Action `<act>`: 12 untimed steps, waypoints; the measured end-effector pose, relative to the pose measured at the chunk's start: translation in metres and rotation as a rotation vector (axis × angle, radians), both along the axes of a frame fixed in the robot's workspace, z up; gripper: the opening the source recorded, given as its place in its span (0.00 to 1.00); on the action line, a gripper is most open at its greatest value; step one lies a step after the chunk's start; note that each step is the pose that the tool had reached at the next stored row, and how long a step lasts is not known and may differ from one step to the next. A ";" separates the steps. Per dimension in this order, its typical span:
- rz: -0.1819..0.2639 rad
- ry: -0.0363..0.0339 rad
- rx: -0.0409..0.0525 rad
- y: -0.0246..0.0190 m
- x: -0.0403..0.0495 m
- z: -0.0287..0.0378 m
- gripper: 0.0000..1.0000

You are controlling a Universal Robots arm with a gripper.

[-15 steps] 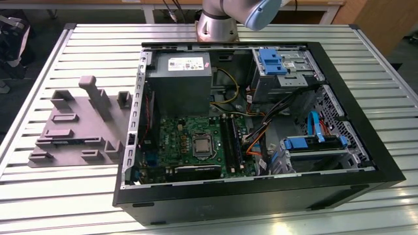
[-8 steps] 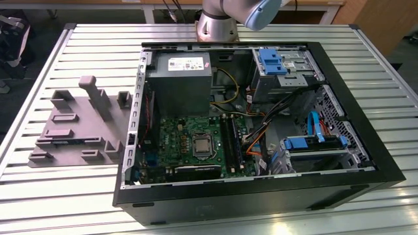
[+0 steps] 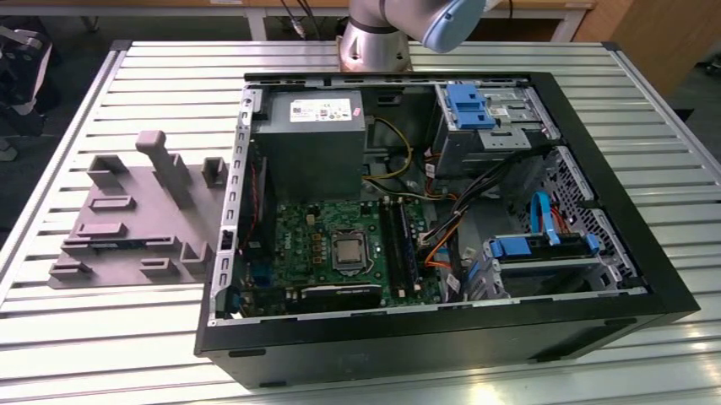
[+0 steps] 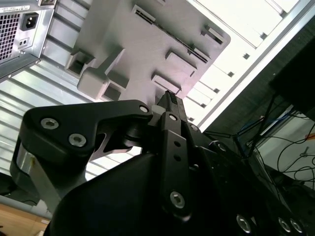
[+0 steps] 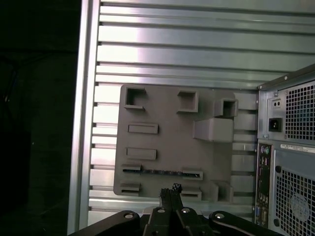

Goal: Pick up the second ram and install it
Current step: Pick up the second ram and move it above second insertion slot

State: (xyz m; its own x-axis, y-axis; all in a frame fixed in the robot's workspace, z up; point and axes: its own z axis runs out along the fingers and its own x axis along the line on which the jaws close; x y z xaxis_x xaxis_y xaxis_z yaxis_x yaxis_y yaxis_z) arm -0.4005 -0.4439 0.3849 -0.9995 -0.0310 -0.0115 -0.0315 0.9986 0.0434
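The second ram [image 5: 162, 172] is a thin dark stick standing on its long edge in the slots of the grey holder block [image 5: 167, 132]. In the exterior view the ram [image 3: 118, 245] shows as a blue-green strip on that holder [image 3: 135, 219], on the exterior view's left of the open computer case. My gripper [image 5: 170, 190] hovers well above the holder, near the edge closest to the ram, and its black fingers [image 4: 170, 101] are pressed together with nothing between them. The motherboard [image 3: 327, 245] with its long black memory slots [image 3: 400, 245] lies inside the case.
The open case [image 3: 440, 211] holds a grey power supply [image 3: 310, 143], blue drive brackets [image 3: 468, 105] and loose cables [image 3: 451, 245]. A tall post [image 3: 169, 169] rises from the holder. The ribbed metal table [image 3: 135, 337] ends close beside the holder, with dark floor beyond [image 5: 39, 123].
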 end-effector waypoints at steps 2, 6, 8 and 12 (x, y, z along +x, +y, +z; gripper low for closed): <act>0.003 0.0001 0.0000 0.0000 0.0000 0.0000 0.11; 0.007 0.0000 0.0000 0.0000 0.0000 0.0000 0.11; 0.010 0.0000 0.0000 0.0000 0.0000 0.0000 0.11; 0.014 0.0000 0.0000 0.0000 0.0000 0.0000 0.11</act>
